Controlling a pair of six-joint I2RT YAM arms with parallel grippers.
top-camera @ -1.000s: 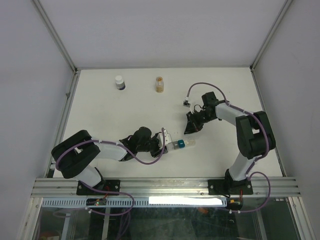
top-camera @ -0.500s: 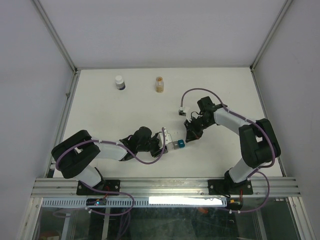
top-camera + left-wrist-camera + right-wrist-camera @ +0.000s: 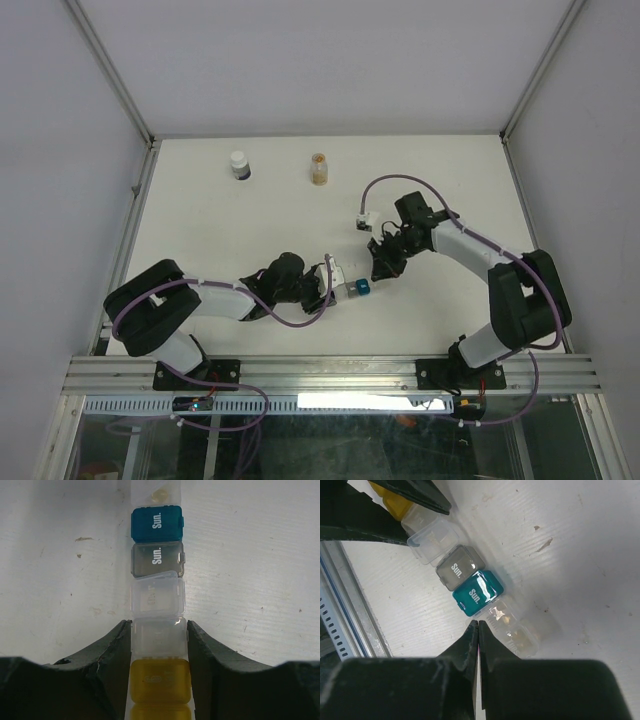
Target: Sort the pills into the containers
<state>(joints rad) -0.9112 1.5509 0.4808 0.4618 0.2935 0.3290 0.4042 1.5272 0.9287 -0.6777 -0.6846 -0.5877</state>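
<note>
The left tool (image 3: 159,636) clamps the translucent plastic pillbox strip (image 3: 157,565); the right tool (image 3: 478,630), pinched closed and empty, could shove it askew.

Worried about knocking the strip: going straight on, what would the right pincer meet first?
Likely the blue cube of the pillbox strip, just ahead of the shut right pincer; depth is unclear.

Left pincer (image 3: 157,635) clamped, right pincer (image 3: 478,629) fully closed.
</note>
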